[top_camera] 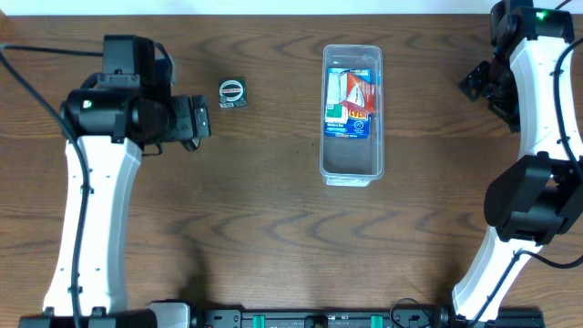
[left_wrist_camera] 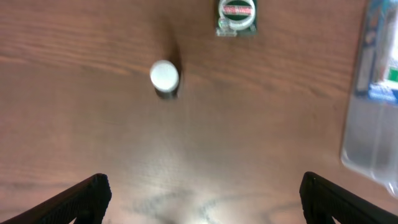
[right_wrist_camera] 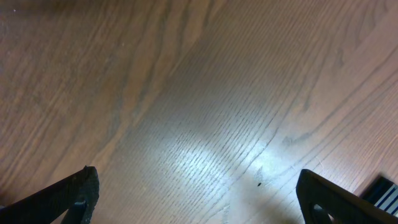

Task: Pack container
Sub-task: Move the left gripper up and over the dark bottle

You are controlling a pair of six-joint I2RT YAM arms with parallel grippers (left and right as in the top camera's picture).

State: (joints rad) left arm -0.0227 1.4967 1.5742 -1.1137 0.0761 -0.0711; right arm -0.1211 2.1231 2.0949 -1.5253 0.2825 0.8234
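Note:
The container is a long clear tub at the table's middle, with red, white and blue packets lying in its far half. Its edge shows in the left wrist view. A small dark packet with a round ring lies left of it, also in the left wrist view. A small white round-topped object stands on the table ahead of my left gripper, which is open and empty. My right gripper is open and empty over bare wood at the far right.
The wooden table has its far edge just beyond the container. The right arm's white links run along the right side. The left arm runs along the left side.

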